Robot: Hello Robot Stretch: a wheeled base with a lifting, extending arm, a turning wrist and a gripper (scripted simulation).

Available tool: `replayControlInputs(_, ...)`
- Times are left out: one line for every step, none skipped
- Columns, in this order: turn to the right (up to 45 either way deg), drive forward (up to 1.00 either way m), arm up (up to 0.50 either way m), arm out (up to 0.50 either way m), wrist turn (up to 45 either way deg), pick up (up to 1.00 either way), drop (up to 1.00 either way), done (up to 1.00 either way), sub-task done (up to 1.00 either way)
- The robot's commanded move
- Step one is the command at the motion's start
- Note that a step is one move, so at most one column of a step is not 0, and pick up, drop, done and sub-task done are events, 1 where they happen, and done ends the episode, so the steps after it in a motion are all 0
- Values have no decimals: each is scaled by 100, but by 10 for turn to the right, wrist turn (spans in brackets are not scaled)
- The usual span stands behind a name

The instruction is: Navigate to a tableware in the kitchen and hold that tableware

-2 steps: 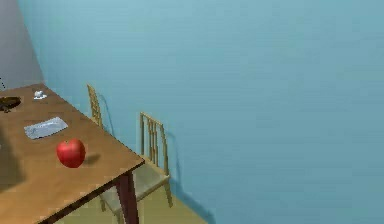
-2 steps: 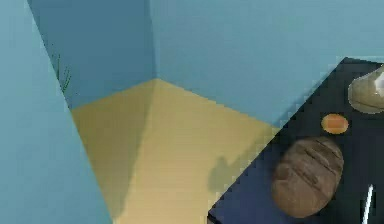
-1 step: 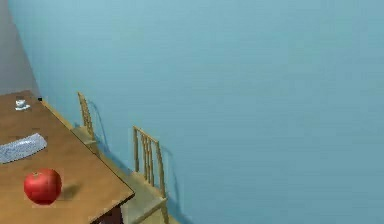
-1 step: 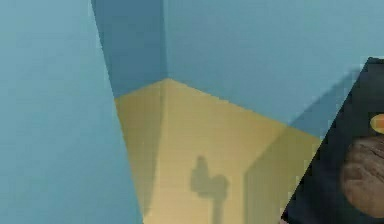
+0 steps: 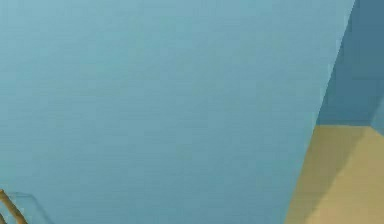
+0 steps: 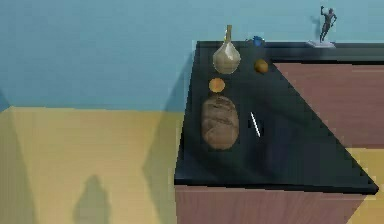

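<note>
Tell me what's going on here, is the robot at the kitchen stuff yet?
The robot faces a blue wall up close, with tan floor at the forward view's right. On its arm side stands a dark counter carrying a loaf of bread, a pale vase, small orange things, a thin white piece, a small blue thing and a statuette. The white piece or the blue thing may be the tableware.
</note>
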Motion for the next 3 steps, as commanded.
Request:
replayControlInputs(0, 30, 0, 0, 0, 0, 0, 0, 0)
replayControlInputs(-450, 0, 0, 0, 0, 0, 0, 0, 0)
replayControlInputs(-390, 0, 0, 0, 0, 0, 0, 0, 0)
